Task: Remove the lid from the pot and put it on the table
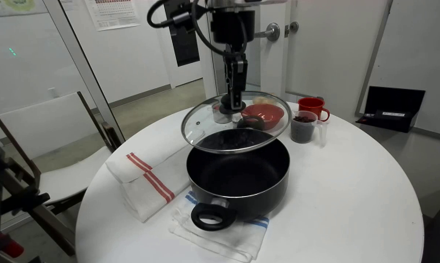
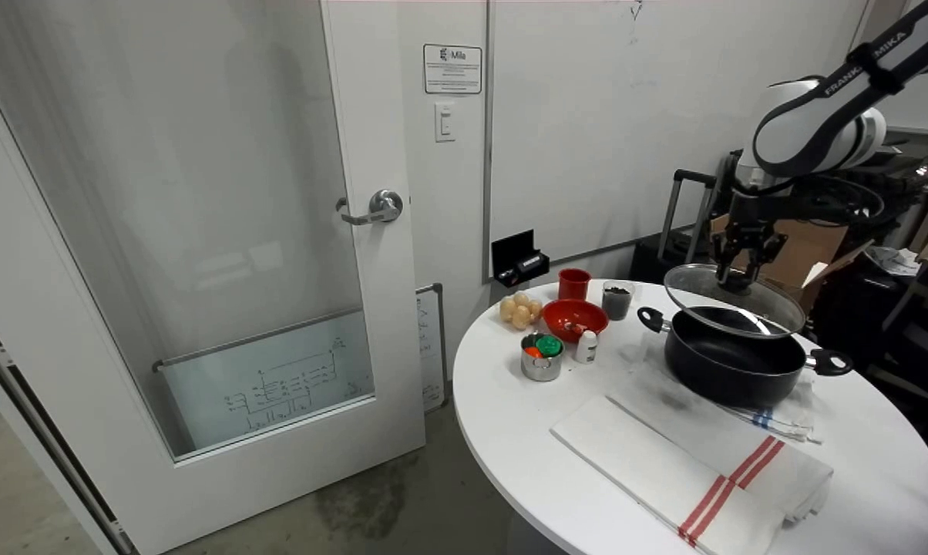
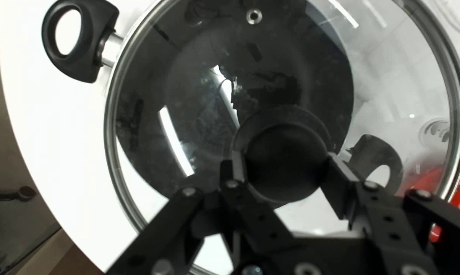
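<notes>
The clear glass lid (image 1: 214, 136) with its metal rim hangs tilted above the black pot (image 1: 258, 204), shifted partly off the opening. In both exterior views, my gripper (image 1: 236, 104) points down and is shut on the lid's black knob; the lid also shows in an exterior view (image 2: 768, 308). In the wrist view, the two fingers (image 3: 285, 164) sit on either side of the knob. Through the glass I see the dark inside of the pot and one side handle. The pot stands on a cloth on the white round table (image 1: 344, 197).
A folded towel with red stripes (image 1: 143, 179) lies beside the pot. A blue-striped cloth (image 1: 223, 239) lies under it. A red bowl (image 1: 271, 113), a measuring cup (image 1: 303, 129), a red mug (image 1: 311, 105), a metal cup (image 2: 541, 368) and a white bottle (image 2: 586, 348) stand nearby.
</notes>
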`<act>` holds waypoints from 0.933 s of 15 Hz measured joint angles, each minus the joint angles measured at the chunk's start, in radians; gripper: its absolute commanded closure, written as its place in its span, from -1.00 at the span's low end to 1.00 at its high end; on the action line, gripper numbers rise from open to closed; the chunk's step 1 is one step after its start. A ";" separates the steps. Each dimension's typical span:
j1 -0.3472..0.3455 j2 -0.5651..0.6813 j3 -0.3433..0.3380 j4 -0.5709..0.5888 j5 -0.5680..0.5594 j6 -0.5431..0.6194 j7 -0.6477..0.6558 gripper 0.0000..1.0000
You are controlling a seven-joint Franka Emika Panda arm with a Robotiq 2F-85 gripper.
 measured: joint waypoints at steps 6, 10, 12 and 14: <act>0.109 -0.070 0.012 -0.046 -0.038 -0.009 -0.005 0.49; 0.203 -0.062 0.028 -0.041 -0.088 -0.033 0.005 0.49; 0.242 -0.050 0.037 -0.028 -0.107 -0.050 0.008 0.49; 0.275 -0.026 0.044 -0.003 -0.121 -0.068 0.011 0.49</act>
